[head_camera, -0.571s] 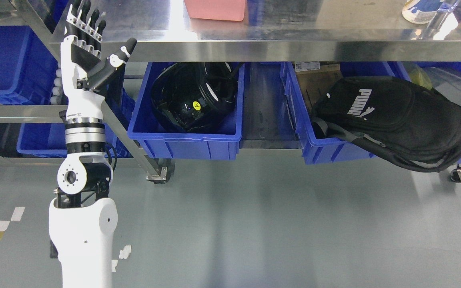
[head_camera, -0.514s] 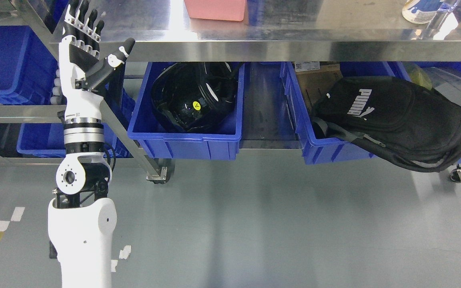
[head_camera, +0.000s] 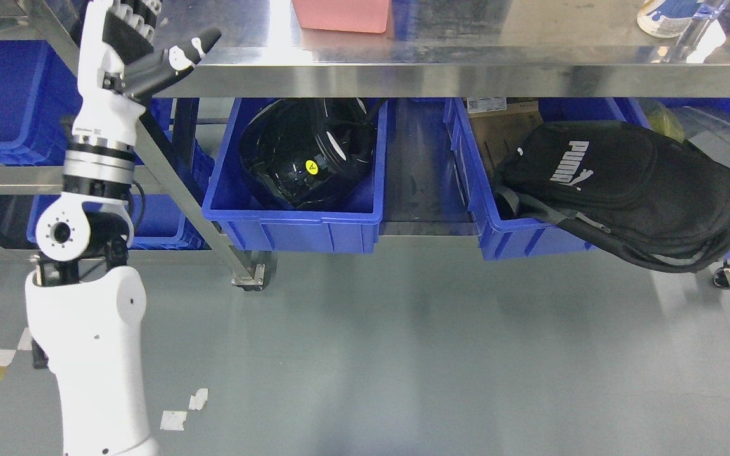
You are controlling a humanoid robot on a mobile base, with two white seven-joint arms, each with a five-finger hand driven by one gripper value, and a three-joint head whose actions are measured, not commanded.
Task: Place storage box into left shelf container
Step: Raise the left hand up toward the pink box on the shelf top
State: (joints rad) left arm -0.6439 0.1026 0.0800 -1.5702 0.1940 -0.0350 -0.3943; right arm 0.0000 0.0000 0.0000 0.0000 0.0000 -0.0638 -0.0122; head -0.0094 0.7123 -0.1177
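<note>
Storage box on top shelf, left hand empty beside it

Storage box [head_camera: 341, 15], pink, sits on the steel shelf top [head_camera: 441, 57] at the upper edge of the head view, cut off by the frame and well apart from the hand. No finger touches it.

Fingers [head_camera: 139, 11] of the left hand [head_camera: 130, 44] point upward and run out of frame at the top; the thumb [head_camera: 187, 52] is splayed out to the right, across the shelf's front lip. The hand is spread and holds nothing. Below it, the silver wrist ring [head_camera: 97, 166] and white forearm [head_camera: 89, 354] rise from the lower left, in front of the shelf's slanted leg [head_camera: 181, 190].

Under the shelf top, a blue bin [head_camera: 295, 228] holds a black helmet [head_camera: 305, 155]. To its right, a second blue bin [head_camera: 504, 240] carries a black backpack [head_camera: 625, 190] that overhangs its front wall, with a cardboard piece [head_camera: 498, 130] behind it. Further blue bins [head_camera: 4, 95] stand at the far left, behind the arm. Containers [head_camera: 663, 16] sit on the shelf top at the upper right; their type cannot be told. The floor [head_camera: 403, 354] is grey, with white tape marks at lower left.
</note>
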